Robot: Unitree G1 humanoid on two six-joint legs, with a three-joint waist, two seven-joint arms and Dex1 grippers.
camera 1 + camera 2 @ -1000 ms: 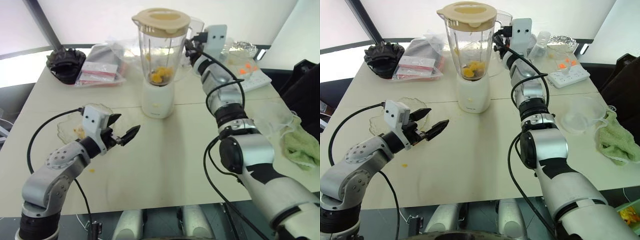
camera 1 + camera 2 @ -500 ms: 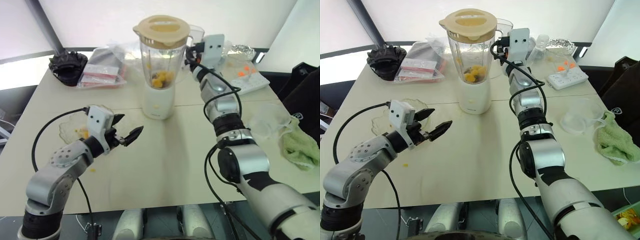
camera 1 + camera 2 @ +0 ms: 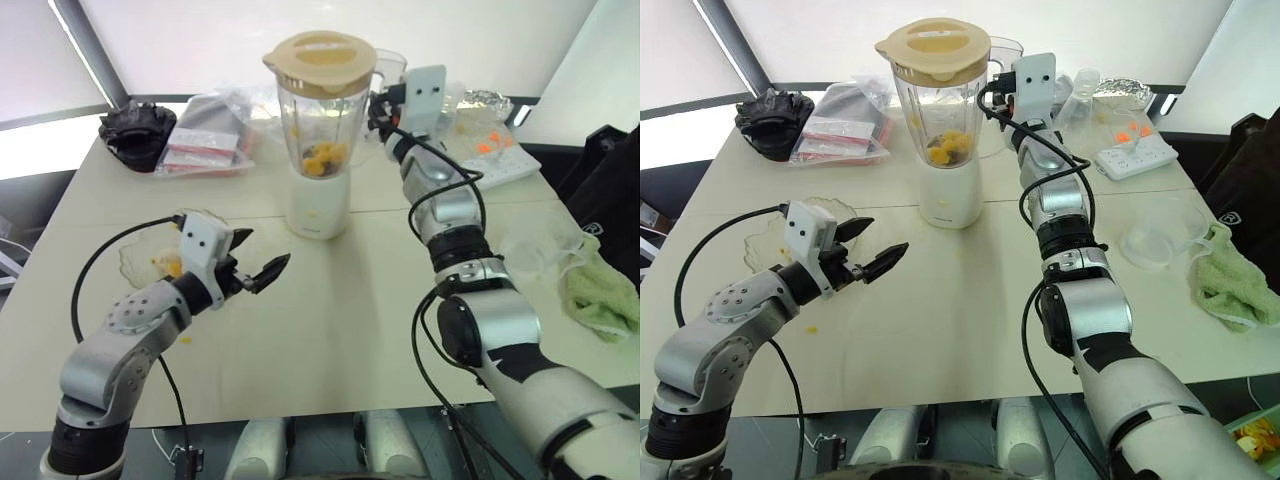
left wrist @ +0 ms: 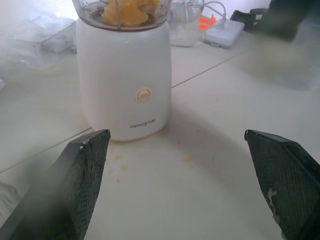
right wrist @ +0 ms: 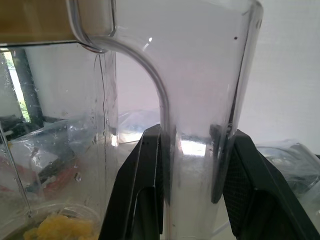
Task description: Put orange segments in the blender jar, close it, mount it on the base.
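From the head views I see the blender jar (image 3: 320, 115), lid (image 3: 320, 57) on, seated on the base (image 3: 318, 205) mid-table (image 3: 400, 330), orange segments (image 3: 322, 155) at its bottom. My left pincer (image 3: 255, 265) hangs wide open and empty, near the base. My left wrist view puts the base (image 4: 125, 85) ahead of its fingers (image 4: 82, 170). My right wrist view has the right pincer (image 5: 192, 165) straddling the jar's handle (image 5: 197, 140), both fingers against it.

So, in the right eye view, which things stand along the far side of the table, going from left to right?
Black crumpled thing → clear bag of red-and-white packets → blender jar on the base → right gripper → white power strip.
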